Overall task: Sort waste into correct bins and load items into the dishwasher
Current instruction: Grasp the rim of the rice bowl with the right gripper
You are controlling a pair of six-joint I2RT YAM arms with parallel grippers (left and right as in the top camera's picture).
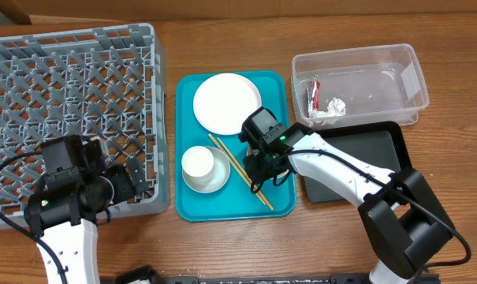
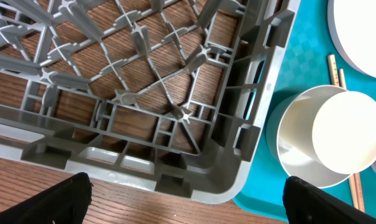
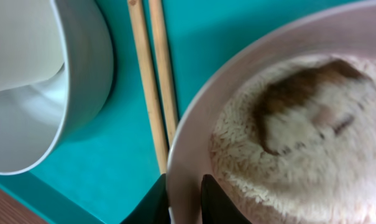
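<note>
My right gripper (image 3: pixel 184 186) is shut on the rim of a pinkish-white bowl (image 3: pixel 237 81) that holds white rice (image 3: pixel 281 180) and a brown food scrap (image 3: pixel 299 99). It hovers over the teal tray (image 1: pixel 192 207); in the overhead view my right gripper (image 1: pixel 262 167) hides the bowl. Wooden chopsticks (image 1: pixel 238 167) lie beside it. A white cup (image 1: pixel 199 162) sits in the pale grey bowl (image 1: pixel 216 184). The white plate (image 1: pixel 226 102) lies at the tray's back. My left gripper (image 2: pixel 188 211) is open and empty at the front right corner of the grey dish rack (image 1: pixel 72 102).
The clear tub (image 1: pixel 400 67) at the back right holds the red-and-silver wrapper (image 1: pixel 314 93) and the crumpled napkin (image 1: pixel 331 108). The black tray (image 1: pixel 372 150) lies in front of it, partly under my right arm. The rack shows no dishes.
</note>
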